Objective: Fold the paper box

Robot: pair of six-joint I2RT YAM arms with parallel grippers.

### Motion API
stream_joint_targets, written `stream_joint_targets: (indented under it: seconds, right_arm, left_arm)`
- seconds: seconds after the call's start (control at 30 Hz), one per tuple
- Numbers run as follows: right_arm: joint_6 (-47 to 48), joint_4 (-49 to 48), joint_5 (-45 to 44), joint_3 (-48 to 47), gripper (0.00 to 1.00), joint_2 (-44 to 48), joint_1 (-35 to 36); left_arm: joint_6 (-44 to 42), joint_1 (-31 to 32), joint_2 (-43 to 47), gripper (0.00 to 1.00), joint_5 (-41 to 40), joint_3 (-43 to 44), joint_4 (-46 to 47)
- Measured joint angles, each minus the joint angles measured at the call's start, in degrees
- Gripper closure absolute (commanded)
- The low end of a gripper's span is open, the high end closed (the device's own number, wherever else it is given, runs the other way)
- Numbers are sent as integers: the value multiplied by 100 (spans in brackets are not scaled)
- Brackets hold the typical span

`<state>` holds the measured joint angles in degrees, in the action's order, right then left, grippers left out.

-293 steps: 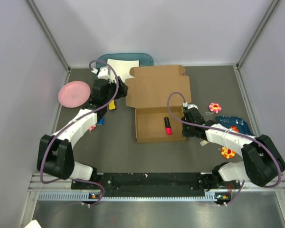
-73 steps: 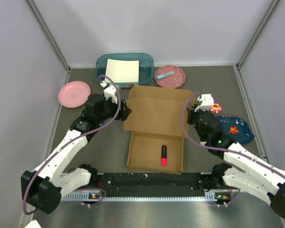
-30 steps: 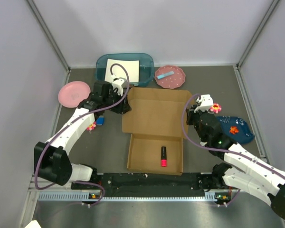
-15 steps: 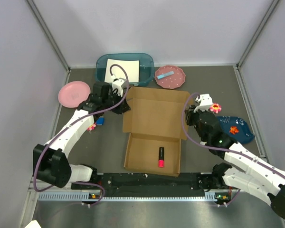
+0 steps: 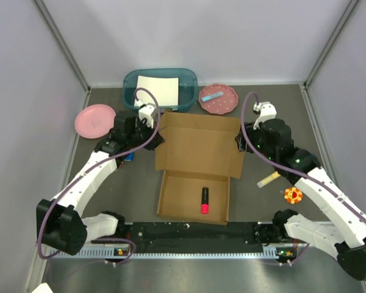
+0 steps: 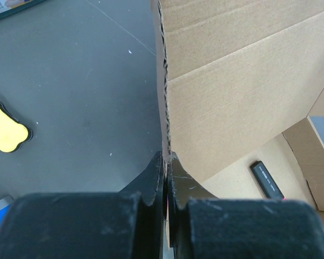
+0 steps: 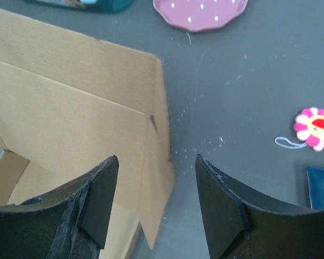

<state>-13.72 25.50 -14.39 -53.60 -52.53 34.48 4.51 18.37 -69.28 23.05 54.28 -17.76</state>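
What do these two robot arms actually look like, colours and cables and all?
Both the left arm and right arm are white tubes with chunky black joints. A thin purple cable loops along each one. A small white block sits near each wrist. The fingers are flat, black and scuffed.
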Motion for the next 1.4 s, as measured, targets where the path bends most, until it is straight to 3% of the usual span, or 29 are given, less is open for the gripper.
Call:
stream_joint_targets:
  seconds: [0.17, 0.47, 0.7, 0.97, 1.2, 1.4]
  right_arm:
    - [-50, 579, 1062, -155, 42, -293, -739]
    - [-199, 658, 2033, -4, 47, -470, -804]
    - [-232, 529, 2092, 83, 64, -708, -804]
    - [-240, 352, 2002, 111, 73, -708, -804]
    - [-236, 326, 1902, 111, 100, -710, -804]
    - [-302, 278, 1825, 120, 100, -708, -804]
  left_arm:
    - [7, 9, 151, 100, -59, -129, 127]
    - [9, 50, 249, 100, -149, -186, 212]
    - [9, 55, 315, 100, -151, -223, 234]
    - [9, 61, 328, 100, -175, -243, 234]
    - [9, 61, 328, 100, -197, -243, 234]
    - [109, 125, 435, 100, -195, -391, 433]
